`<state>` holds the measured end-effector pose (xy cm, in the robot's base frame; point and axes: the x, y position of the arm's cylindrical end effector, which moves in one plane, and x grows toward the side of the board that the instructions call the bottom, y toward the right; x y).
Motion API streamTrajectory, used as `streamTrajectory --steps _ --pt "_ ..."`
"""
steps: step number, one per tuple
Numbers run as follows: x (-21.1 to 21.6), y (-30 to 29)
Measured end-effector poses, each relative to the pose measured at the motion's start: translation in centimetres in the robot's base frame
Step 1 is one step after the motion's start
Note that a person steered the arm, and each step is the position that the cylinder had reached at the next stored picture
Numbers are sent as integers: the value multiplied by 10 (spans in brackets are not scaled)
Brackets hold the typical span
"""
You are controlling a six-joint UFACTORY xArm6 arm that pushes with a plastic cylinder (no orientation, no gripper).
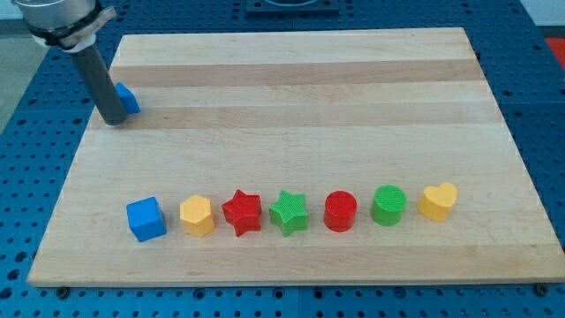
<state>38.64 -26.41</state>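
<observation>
- Closest to the view's bottom, we had a neat row of seven blocks running left to right across the wooden worktop [291, 97], all sitting apart from each other with small gaps.
- Far left of that row was a blue cube [146, 219], and just beside it a yellow block [197, 215] that looked roughly hexagonal.
- Next along came a red star [242, 212] and then a green star [288, 212], pretty much side by side but not touching.
- After those we saw a red cylinder [340, 212], then a green cylinder [388, 205] sitting a touch higher in the view.
- The row ended on the view's right with a yellow heart [438, 200], the highest of the bunch, so the whole line tilted up slightly toward the right.
- The worktop was a pale board with lighter and darker plank stripes, resting on a blue perforated base [538, 106] that showed on all sides.
- Way up at the view's top left, well apart from the row, a second blue block [129, 98] sat near the board's left edge; most of it was hidden, so we couldn't call its shape.
- Our rod came down from the top left corner, and my tip [113, 121] was right against that blue block, on its left side in the view, looking like it was touching.
- No fingers on this rig at all, just the plain rod, so there was nothing spread or pinched to report.
</observation>
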Motion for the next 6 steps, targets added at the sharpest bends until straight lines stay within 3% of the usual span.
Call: streamTrajectory --steps 6 --pt "-61 23"
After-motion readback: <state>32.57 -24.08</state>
